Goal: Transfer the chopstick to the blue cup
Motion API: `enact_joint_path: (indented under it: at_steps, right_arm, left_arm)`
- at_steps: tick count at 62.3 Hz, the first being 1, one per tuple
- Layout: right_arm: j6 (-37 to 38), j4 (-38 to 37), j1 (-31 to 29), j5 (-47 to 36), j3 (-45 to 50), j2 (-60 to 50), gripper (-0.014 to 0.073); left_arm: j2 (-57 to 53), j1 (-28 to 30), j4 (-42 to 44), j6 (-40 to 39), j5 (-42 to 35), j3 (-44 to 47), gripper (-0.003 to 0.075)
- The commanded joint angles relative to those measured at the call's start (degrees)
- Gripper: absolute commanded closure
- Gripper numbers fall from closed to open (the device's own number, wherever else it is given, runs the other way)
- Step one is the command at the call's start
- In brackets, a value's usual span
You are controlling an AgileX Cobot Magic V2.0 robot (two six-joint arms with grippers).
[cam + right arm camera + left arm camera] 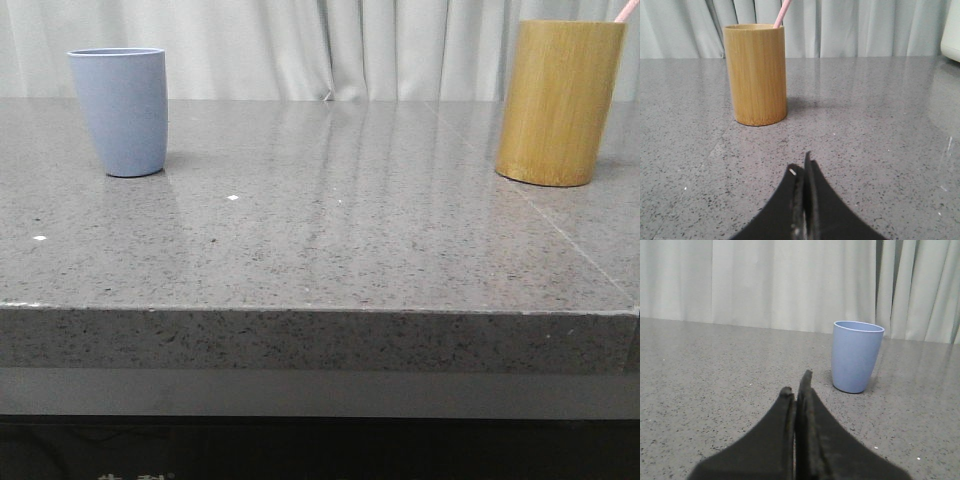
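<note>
Front view, left: the blue cup (118, 110) stands upright on the grey speckled bench (330, 240), well apart from the other vessel.
Between: bare bench top, white curtain (300, 45) behind.
Right: a bamboo holder (558, 102) stands upright; the chopstick (626, 10) leans out of its rim.
Left claw (797, 385): fingers pressed together, holding nothing, near the blue cup.
Right claw (801, 166): fingers together, holding nothing, facing the bamboo holder.

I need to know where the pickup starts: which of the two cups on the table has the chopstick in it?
The taller yellow-brown bamboo holder: the pink chopstick pokes out above its rim. Nothing shows above the rim of the shorter blue cup.
</note>
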Motion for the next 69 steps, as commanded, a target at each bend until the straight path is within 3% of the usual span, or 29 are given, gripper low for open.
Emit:
enact_joint_path:
  at_steps: [1,42,54,69]
  right_arm:
    - [-0.3,0.1,0.1,-4.9,-0.3,-1.2,0.0662]
    - [-0.3,0.1,0.1,-4.9,-0.3,-1.2,0.0662]
    - [-0.3,0.1,0.1,-6.3,-0.3,-1.2,0.0662]
    - [-0.3,0.1,0.1,-5.1,-6.5,-1.2,0.0662]
  left_arm:
    - [-1.3,0.1,-0.6,0.0,-4.7,0.7,0.0739]
    - [-1.3,0.1,-0.6,0.0,-4.8,0.7,0.0739]
    - [-1.3,0.1,-0.6,0.0,-8.5,0.7,0.0739]
    - [-1.2,0.1,-0.6,0.0,-5.5,-6.3,0.0739]
